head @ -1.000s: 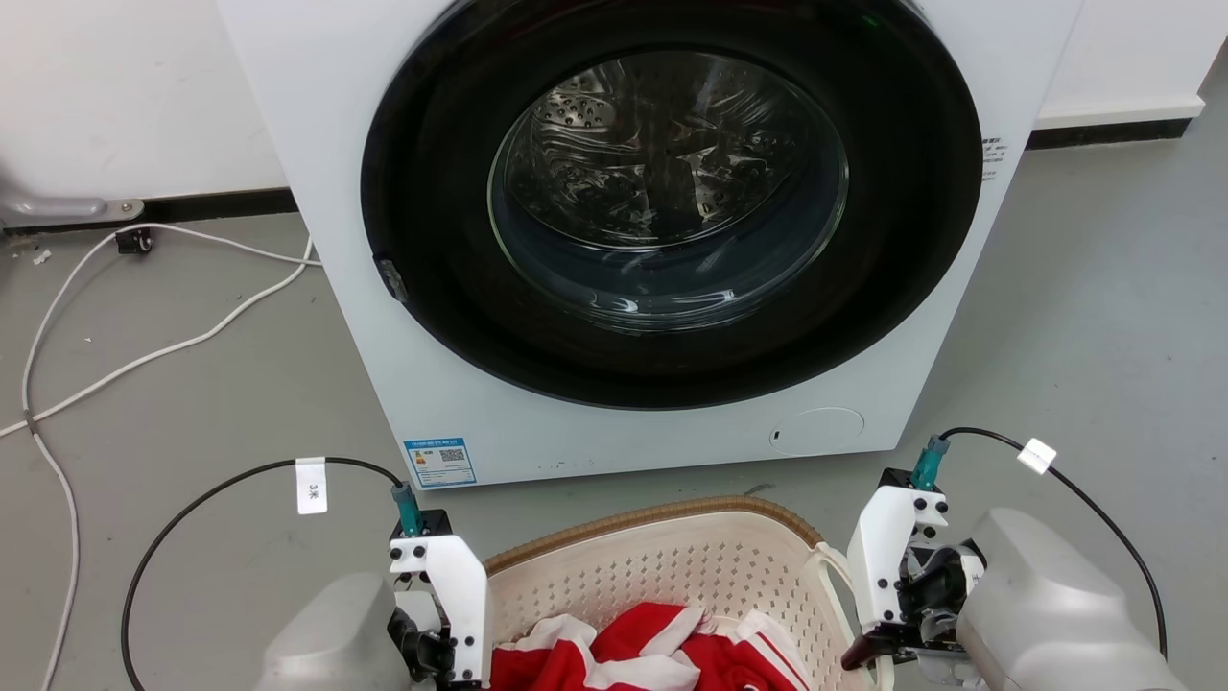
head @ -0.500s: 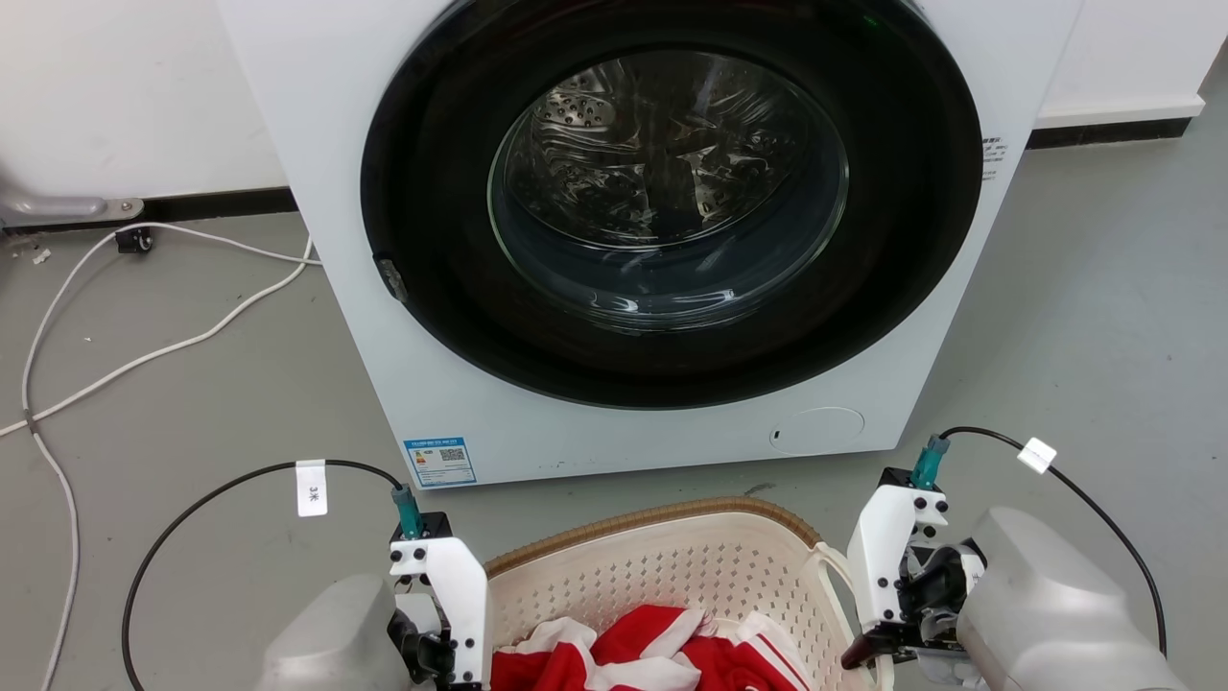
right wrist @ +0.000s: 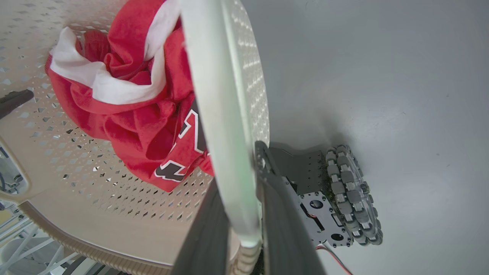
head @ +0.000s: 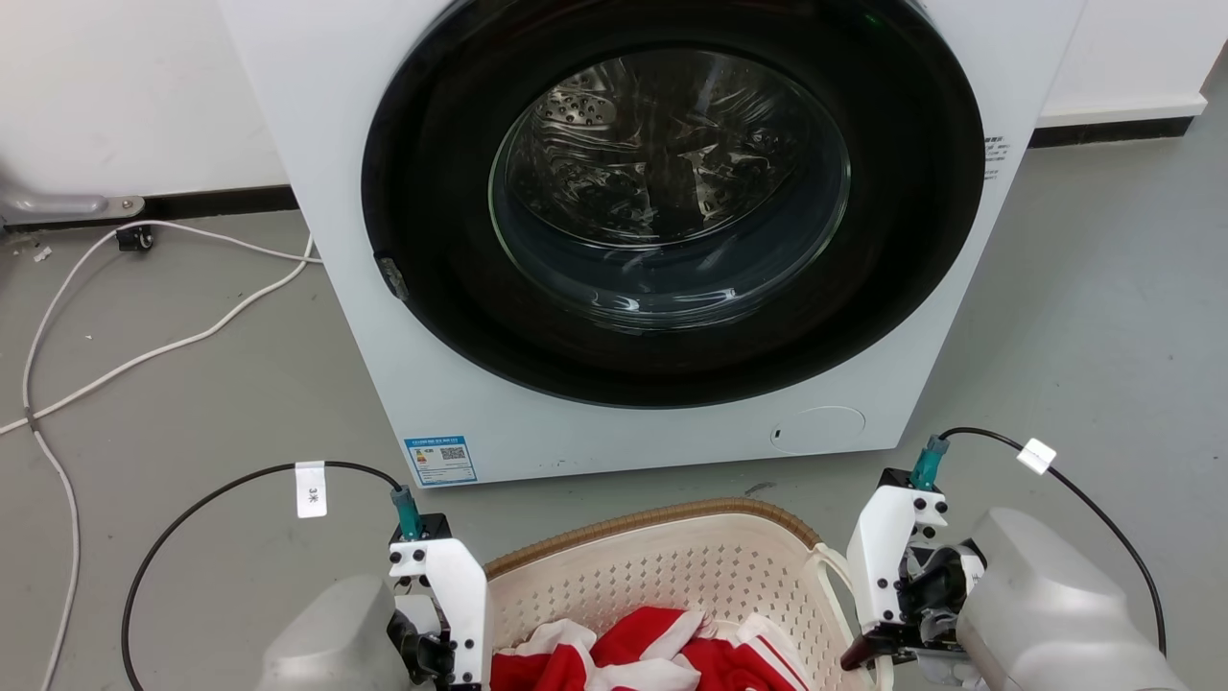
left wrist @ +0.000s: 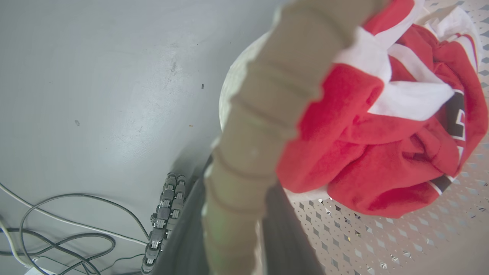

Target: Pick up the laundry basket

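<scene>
On the grey floor [head: 1103, 288], head view, items listed left to right:

1. White cable [head: 144, 355]. At 9 o'clock, lying loose and well apart from everything else.
2. Left end effector [left wrist: 237, 183]. At 7 o'clock. Its two dark fingers are closed on the basket's brown woven-look rim, one inside the wall and one outside.
3. Laundry basket [head: 672, 566]. At 6 o'clock, between the two arms and near the foot of the washer. Cream, with perforated walls. It holds one crumpled red-and-white jersey [head: 672, 653].
4. Front-loading washing machine [head: 451, 384]. At 12 o'clock. White cabinet; the steel drum shows through the round door.
5. Right end effector [right wrist: 238, 172]. At 5 o'clock. Its fingers are closed on the basket's pale side handle, one on each face.

Status: the reach and the grasp look complete on both sides. The lift is still to do; the pictures do not settle whether the base has left the floor. What remains is probably an even raise with both arms, so the basket stays level and the jersey stays inside.
</scene>
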Tool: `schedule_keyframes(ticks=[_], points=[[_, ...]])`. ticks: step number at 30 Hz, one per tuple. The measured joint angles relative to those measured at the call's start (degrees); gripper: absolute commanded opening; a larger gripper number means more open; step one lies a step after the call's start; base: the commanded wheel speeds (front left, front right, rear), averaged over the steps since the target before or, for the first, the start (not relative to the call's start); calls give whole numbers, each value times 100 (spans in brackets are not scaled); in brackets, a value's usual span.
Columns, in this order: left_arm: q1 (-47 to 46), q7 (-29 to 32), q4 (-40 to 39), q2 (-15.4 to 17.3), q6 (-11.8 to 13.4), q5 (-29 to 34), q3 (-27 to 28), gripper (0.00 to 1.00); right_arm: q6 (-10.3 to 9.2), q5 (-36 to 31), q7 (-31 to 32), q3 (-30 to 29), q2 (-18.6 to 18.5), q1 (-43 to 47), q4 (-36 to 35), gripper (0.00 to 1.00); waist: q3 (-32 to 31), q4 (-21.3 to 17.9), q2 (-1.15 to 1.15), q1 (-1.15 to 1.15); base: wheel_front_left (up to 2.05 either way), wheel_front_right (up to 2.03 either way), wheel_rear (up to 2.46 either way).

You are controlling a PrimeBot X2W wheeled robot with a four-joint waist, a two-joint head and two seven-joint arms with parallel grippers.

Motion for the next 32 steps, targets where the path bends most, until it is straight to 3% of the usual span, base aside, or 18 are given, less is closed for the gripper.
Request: schedule_keyframes(ticks=[32], points=[[-9, -8, 57, -5, 1, -211, -196, 0, 0, 41, -16, 19, -5, 17, 1, 0, 7, 15, 0, 0, 0, 0, 0]])
